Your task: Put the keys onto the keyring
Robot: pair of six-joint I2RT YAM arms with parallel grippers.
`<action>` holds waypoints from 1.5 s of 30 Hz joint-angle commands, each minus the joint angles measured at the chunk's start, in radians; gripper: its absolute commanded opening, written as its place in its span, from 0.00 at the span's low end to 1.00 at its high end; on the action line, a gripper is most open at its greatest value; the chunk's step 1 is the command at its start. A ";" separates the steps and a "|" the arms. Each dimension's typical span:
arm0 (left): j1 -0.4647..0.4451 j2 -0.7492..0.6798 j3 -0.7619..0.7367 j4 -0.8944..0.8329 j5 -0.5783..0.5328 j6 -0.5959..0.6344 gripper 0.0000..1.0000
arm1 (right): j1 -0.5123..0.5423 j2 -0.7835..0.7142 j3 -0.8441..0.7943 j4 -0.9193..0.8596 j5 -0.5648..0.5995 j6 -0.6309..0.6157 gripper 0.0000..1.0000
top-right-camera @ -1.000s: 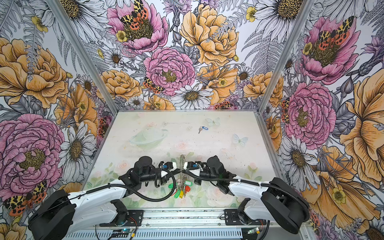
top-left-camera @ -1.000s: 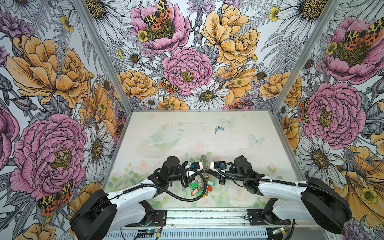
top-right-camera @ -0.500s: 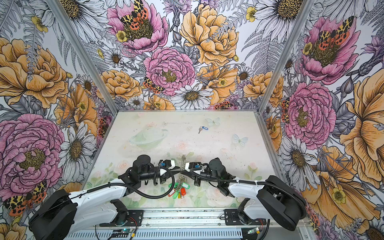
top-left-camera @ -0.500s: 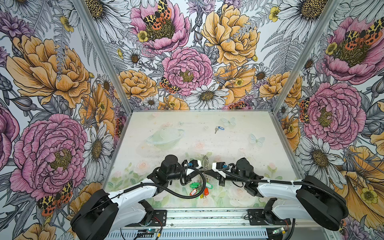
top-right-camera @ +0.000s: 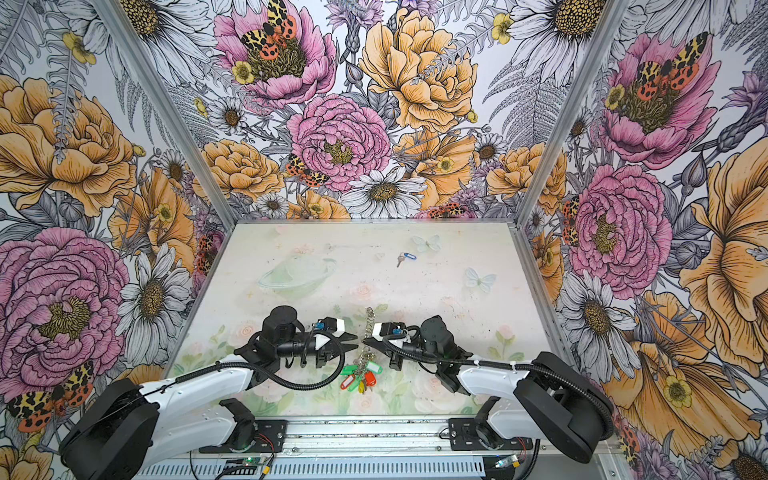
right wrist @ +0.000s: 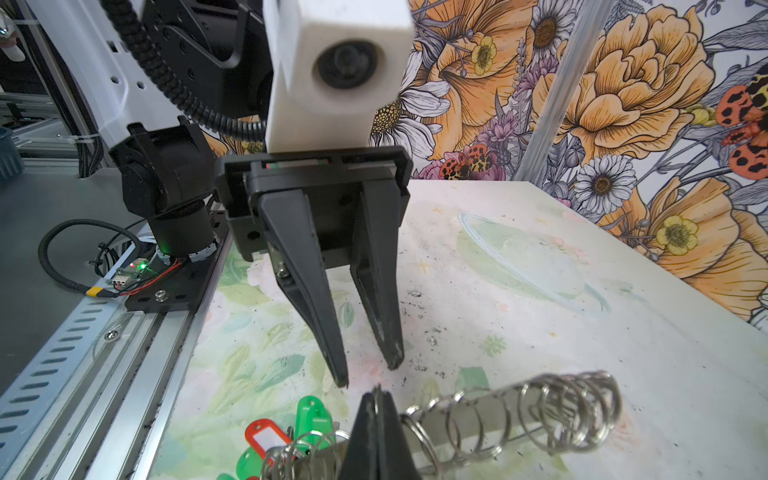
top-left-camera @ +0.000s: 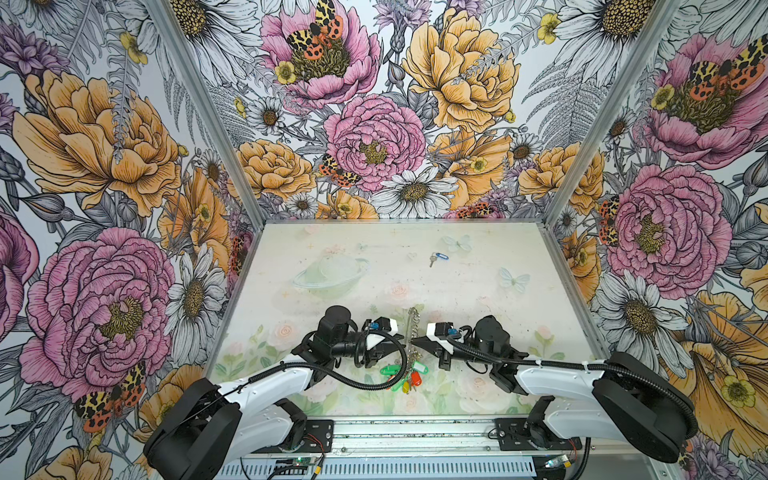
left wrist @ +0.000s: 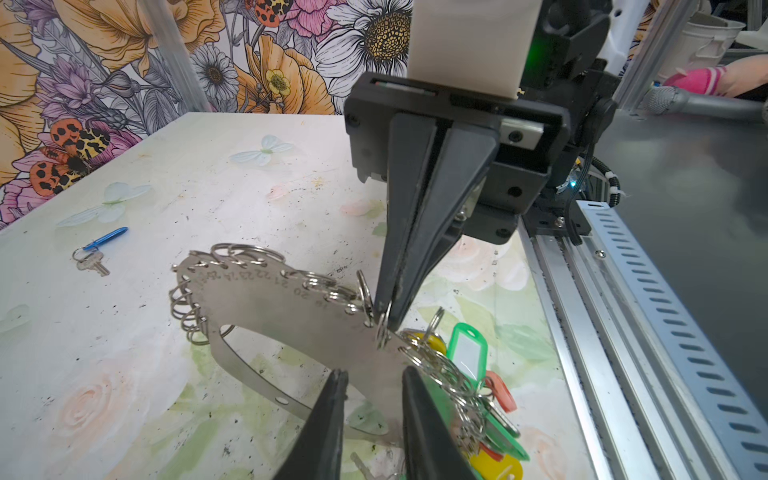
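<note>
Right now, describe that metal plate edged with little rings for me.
The keyring is a flat grey metal oval band with a wide central hole, stamped numbers and small wire rings along its rim. It stands tilted on edge. The right gripper is shut on its rim; the left gripper is open close by. At its near end hang keys with green, red and yellow tags.

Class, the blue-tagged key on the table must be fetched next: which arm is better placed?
Left, probably: the left gripper has open jaws gripping nothing, while the right gripper is shut on the keyring, holding it on edge. The keys lie farther back.
</note>
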State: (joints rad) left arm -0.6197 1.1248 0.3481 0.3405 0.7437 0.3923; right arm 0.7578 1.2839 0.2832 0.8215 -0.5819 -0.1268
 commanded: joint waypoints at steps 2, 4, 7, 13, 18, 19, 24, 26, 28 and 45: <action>-0.009 0.022 0.016 0.001 0.052 0.002 0.26 | 0.006 0.026 0.013 0.123 -0.033 0.016 0.00; -0.011 0.023 0.017 0.001 0.048 0.000 0.25 | 0.009 0.037 0.013 0.138 -0.037 0.016 0.00; -0.012 0.025 0.019 0.001 0.039 -0.006 0.24 | 0.015 0.047 0.015 0.152 -0.042 0.018 0.00; -0.012 0.032 0.026 0.003 0.029 -0.019 0.19 | 0.021 0.057 0.010 0.160 -0.047 0.010 0.00; -0.015 0.040 0.029 0.002 0.052 -0.023 0.17 | 0.025 0.063 0.020 0.163 -0.046 0.009 0.00; -0.015 0.039 0.029 0.002 0.052 -0.024 0.16 | 0.026 0.064 0.021 0.164 -0.046 0.009 0.00; -0.015 0.036 0.028 0.012 0.049 -0.035 0.12 | 0.031 0.078 0.024 0.171 -0.042 0.006 0.00; -0.015 0.033 0.025 0.021 0.053 -0.041 0.13 | 0.030 0.084 0.024 0.178 -0.042 0.007 0.00; -0.016 0.033 0.025 0.022 0.055 -0.043 0.13 | 0.029 0.090 0.024 0.185 -0.038 0.008 0.00; -0.031 0.061 0.035 0.022 0.056 -0.044 0.09 | 0.030 0.111 0.029 0.225 -0.043 0.024 0.00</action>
State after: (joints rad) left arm -0.6308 1.1767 0.3576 0.3401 0.7719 0.3531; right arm 0.7795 1.3853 0.2832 0.9413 -0.6033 -0.1196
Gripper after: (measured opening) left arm 0.091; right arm 0.046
